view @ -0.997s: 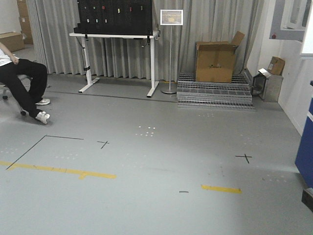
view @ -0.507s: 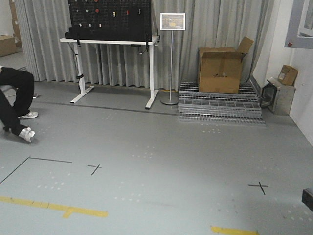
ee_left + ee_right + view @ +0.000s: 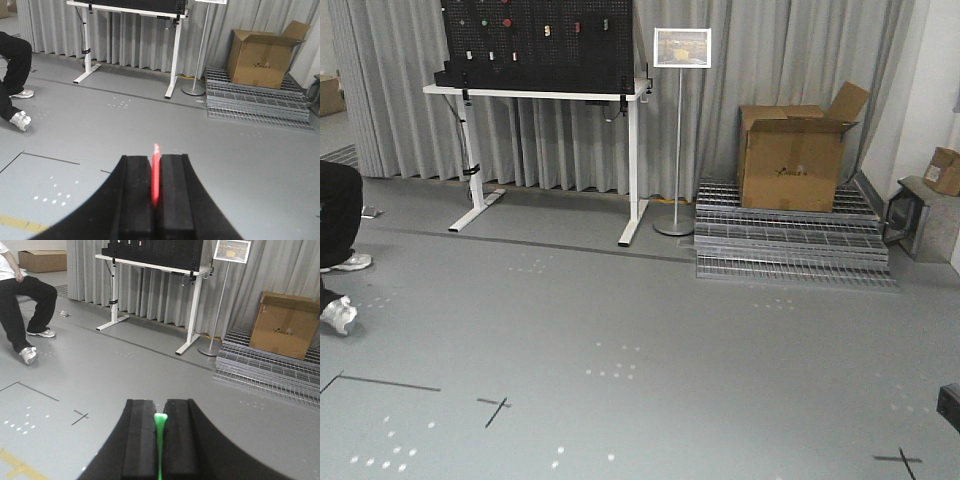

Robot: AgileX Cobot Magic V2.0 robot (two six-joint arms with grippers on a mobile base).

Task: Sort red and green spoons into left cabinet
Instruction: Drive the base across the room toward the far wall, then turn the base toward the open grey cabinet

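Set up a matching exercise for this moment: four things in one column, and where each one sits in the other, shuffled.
Things
1. red spoon
2. green spoon
3. cardboard box
4. black pegboard

Places
a. standing on the white table
b. clamped in the jaws of the right gripper
c. on top of the stacked metal grates
d. clamped in the jaws of the left gripper

Pairs: 1-d, 2-b, 3-c, 4-a
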